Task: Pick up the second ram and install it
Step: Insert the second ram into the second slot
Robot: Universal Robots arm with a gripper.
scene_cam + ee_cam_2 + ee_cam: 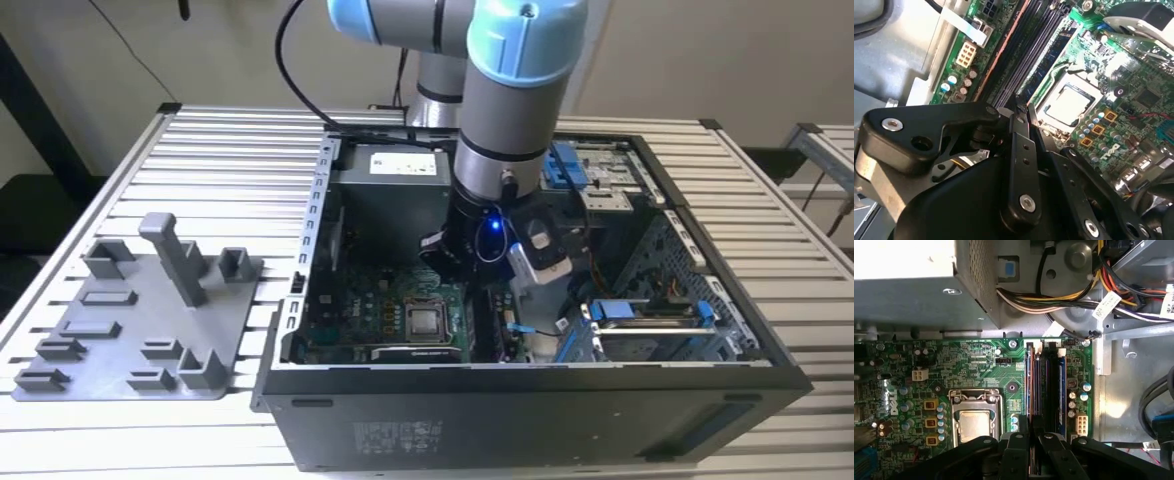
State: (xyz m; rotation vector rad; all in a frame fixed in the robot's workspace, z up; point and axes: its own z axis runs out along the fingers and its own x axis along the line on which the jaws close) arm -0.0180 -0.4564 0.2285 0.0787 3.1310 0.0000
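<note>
The gripper [1032, 452] hangs low inside the open computer case [534, 400], its black fingers [1021, 150] drawn together on the top edge of the second ram [1032, 390], which stands upright in the memory slots [1046, 385] beside the processor socket [974, 415] on the green motherboard [954, 365].

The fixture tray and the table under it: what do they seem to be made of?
The tray looks like matte grey plastic: one even colour, with blocks and posts that seem moulded in one piece with it. The table looks like bare metal, perhaps aluminium: pale silver ribbed slats with a dull sheen.
</note>
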